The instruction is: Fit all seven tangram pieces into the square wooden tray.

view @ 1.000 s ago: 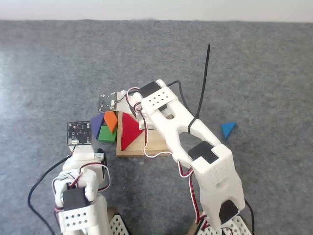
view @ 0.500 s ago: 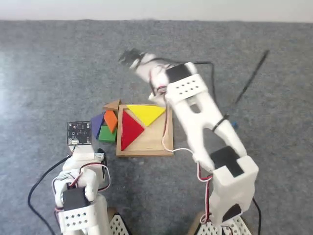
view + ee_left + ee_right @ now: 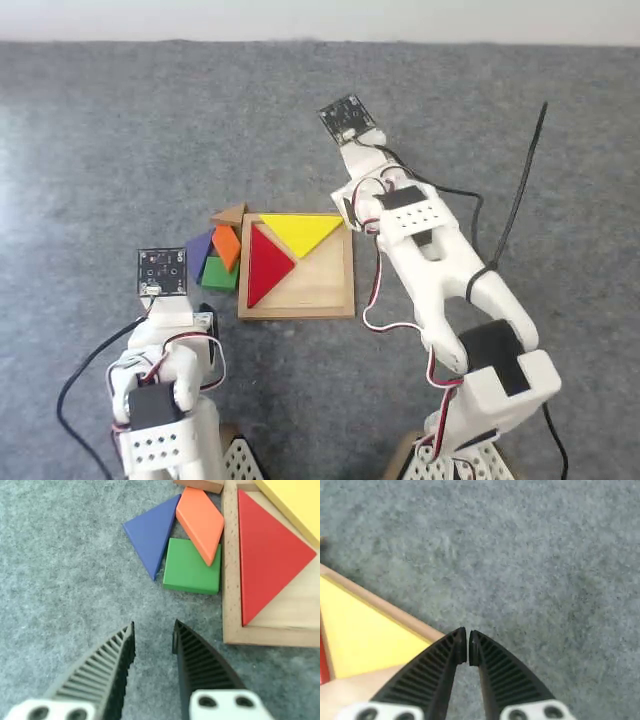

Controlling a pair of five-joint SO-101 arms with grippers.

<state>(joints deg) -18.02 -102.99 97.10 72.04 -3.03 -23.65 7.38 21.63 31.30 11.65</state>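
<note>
Beside the tray (image 3: 320, 288), on the left arm's side, lie the blue triangle (image 3: 150, 532), orange piece (image 3: 201, 522) and green square (image 3: 191, 566); the left wrist view shows the left gripper (image 3: 152, 627) slightly parted, empty, near them. A red triangle (image 3: 265, 265) and yellow triangle (image 3: 298, 232) sit inside. The right gripper (image 3: 468, 636), clenched on nothing, has swung off the tray to its far rim.

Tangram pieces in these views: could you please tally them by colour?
yellow triangle: 1
red triangle: 1
orange parallelogram: 1
green square: 1
blue triangle: 1
brown piece: 1
Total: 6
</note>
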